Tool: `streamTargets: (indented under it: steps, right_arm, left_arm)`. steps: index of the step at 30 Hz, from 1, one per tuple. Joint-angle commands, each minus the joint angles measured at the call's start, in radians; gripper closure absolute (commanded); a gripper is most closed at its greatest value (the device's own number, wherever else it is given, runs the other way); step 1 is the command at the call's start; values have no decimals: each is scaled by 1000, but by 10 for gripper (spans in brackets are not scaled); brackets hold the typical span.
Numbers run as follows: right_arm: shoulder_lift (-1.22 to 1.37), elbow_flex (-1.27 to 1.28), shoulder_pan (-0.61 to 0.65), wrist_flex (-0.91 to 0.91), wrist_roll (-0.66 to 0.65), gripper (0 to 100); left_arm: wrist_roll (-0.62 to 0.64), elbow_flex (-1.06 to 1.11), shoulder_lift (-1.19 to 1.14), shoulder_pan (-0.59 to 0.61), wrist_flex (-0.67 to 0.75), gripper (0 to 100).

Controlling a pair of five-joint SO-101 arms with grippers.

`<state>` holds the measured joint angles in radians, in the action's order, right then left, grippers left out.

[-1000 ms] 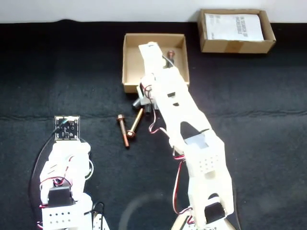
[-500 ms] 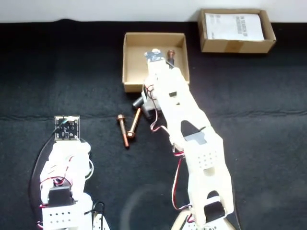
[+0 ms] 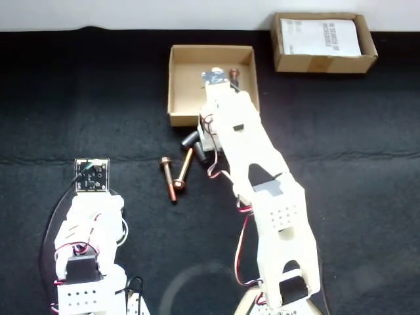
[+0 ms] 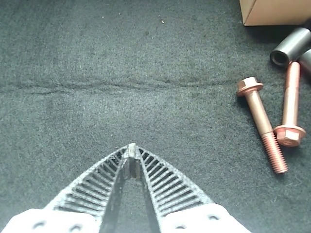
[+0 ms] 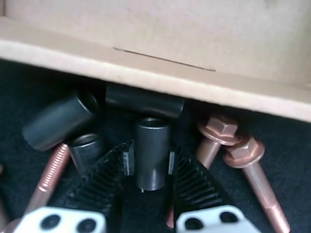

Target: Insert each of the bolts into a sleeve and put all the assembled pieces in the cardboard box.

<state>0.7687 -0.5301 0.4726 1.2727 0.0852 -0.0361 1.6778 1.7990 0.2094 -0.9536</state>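
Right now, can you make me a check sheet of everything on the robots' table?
Surface: black cloth, one crease across it.
Cardboard box: open, one copper-headed piece inside.
Sleeves: four dark ones clustered outside the box wall.
Bolts: two copper ones on the cloth, and two more beside the sleeves.
Clutter: second box holding a paper, far corner.
Left claw: shut, empty, over bare cloth.
Right claw: around one sleeve, grip unclear.
Cables: red and white wires on the right arm; black cable by the left arm.
Surroundings: white strip behind the table.
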Motion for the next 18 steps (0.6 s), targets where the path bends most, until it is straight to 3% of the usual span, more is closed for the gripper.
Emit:
streamTargets:
  steps: [1,5,18]
  right_arm:
    - [-84,-133,1,7,-6,991]
    - [-168,-242,-5,62,-6,991]
    - [-455,-542,-10,493,-8,991]
  left_arm:
    - [-6,18,13,10,3,987]
    - [-6,18,10,8,3,987]
    - [-6,18,4,7,-2,987]
